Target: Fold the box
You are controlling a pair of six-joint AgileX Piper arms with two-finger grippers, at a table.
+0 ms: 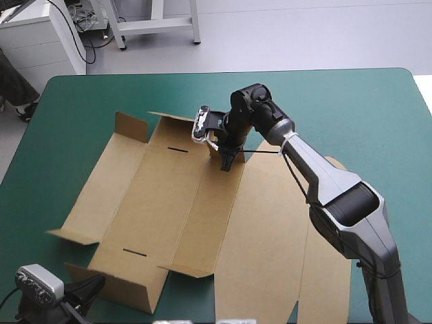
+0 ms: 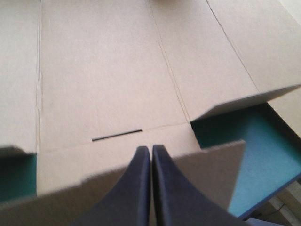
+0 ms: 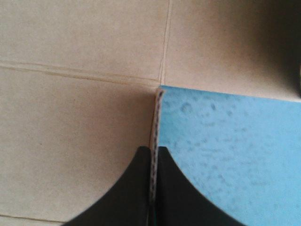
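the right end effector [image 1: 227, 160] is pinched on the box [image 1: 175, 202]. a thin edge [image 3: 155, 132] of brown board stands up between its two black fingers [image 3: 134, 188]. it holds the box at the far side, near the middle. right beside that edge the teal-green counter [image 1: 364, 108] shows. the left end effector [image 2: 151, 150] is down by the near left corner of the box. its fingers are pressed close together, and i can see nothing between them. a near flap [image 2: 216, 160] stands up by it, and past that is a thin dark slot [image 2: 116, 135]. the box lies spread out, mostly flat, in the middle of the counter, with small flaps at its far and near edges tilted up.
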